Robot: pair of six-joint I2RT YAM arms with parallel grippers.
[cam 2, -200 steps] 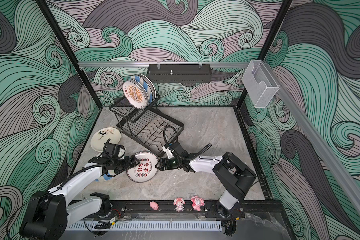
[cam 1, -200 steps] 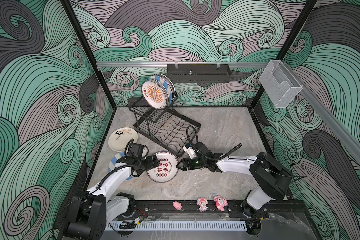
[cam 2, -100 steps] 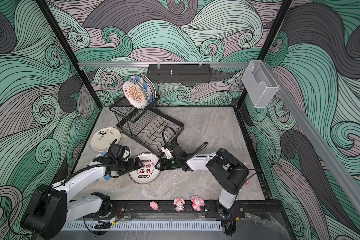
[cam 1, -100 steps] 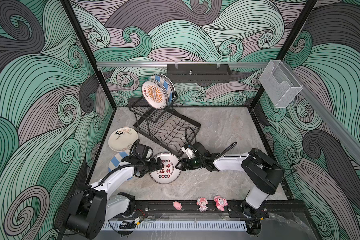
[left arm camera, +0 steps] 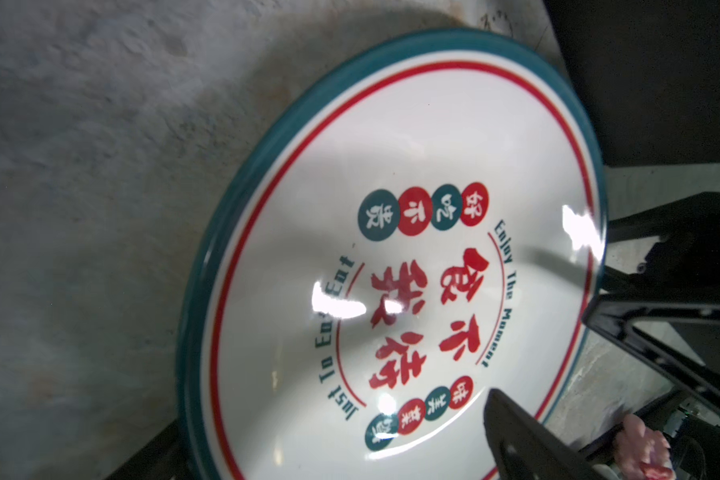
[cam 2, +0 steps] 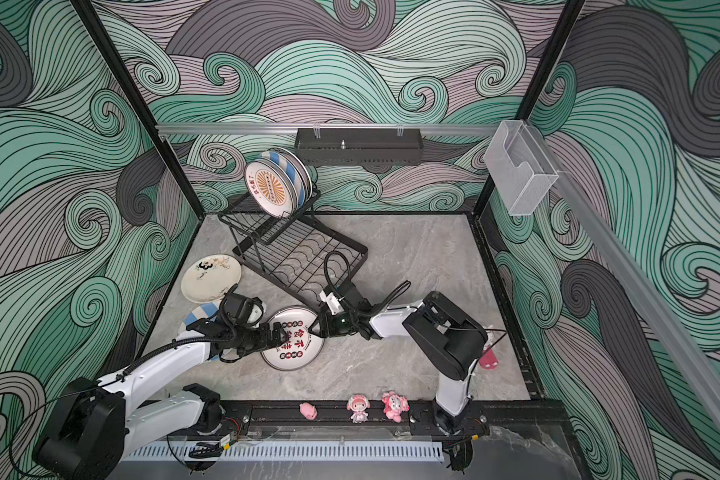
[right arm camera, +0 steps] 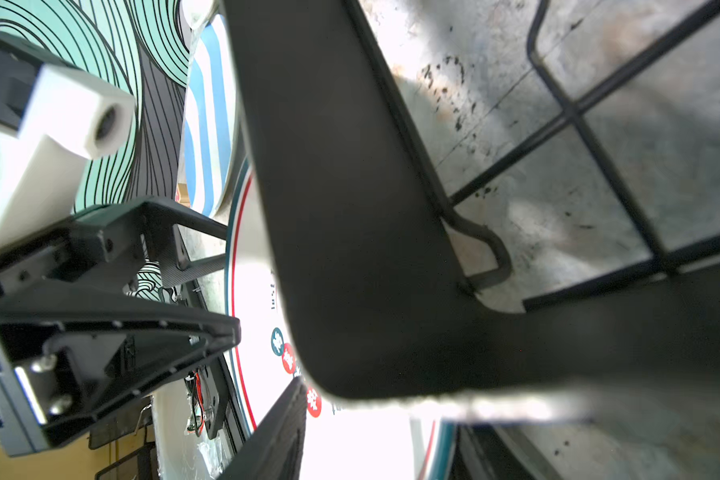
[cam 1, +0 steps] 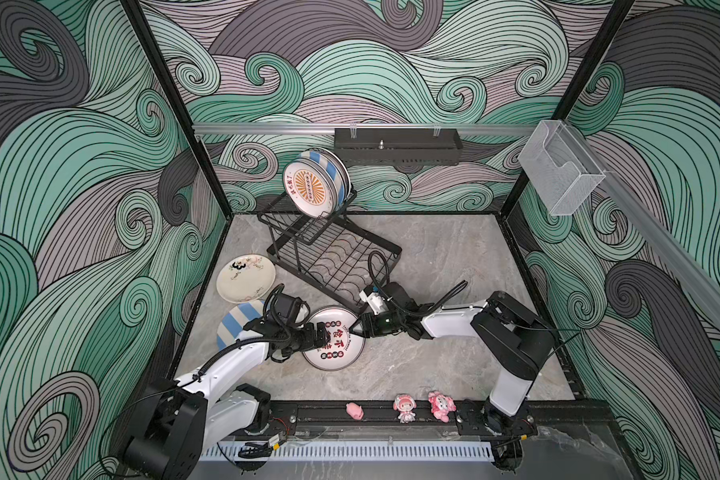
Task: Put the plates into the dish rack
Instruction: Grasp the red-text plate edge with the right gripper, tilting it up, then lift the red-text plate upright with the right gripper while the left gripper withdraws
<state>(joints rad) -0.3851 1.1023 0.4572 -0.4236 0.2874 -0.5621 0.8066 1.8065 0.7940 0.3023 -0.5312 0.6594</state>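
A teal-rimmed white plate with red characters [cam 1: 335, 351] [cam 2: 294, 353] [left arm camera: 391, 291] lies on the floor between both grippers. My left gripper [cam 1: 323, 336] [cam 2: 281, 336] is open at its left rim, one finger [left arm camera: 524, 440] over the face. My right gripper [cam 1: 352, 328] [cam 2: 314, 328] straddles the right rim, jaws narrowed but apart, with one finger [right arm camera: 275, 440] by the plate's face [right arm camera: 252, 270]. The dish rack [cam 1: 333, 257] [cam 2: 300, 257] holds an orange-sunburst plate [cam 1: 310, 187] and a striped one [cam 1: 331, 164] upright. A floral plate [cam 1: 246, 278] and a blue-striped plate [cam 1: 233, 324] lie at the left.
Three pink figurines [cam 1: 404, 407] stand on the front rail. A black perforated shelf [cam 1: 395, 145] hangs on the back wall and a clear box [cam 1: 560, 170] on the right rail. Another pink object [cam 2: 489, 359] lies behind the right arm. The rack's corner is close to the right wrist.
My left gripper has slid right onto the character plate's left rim, nudging the plate slightly right. The right gripper's jaws have narrowed around the opposite rim.
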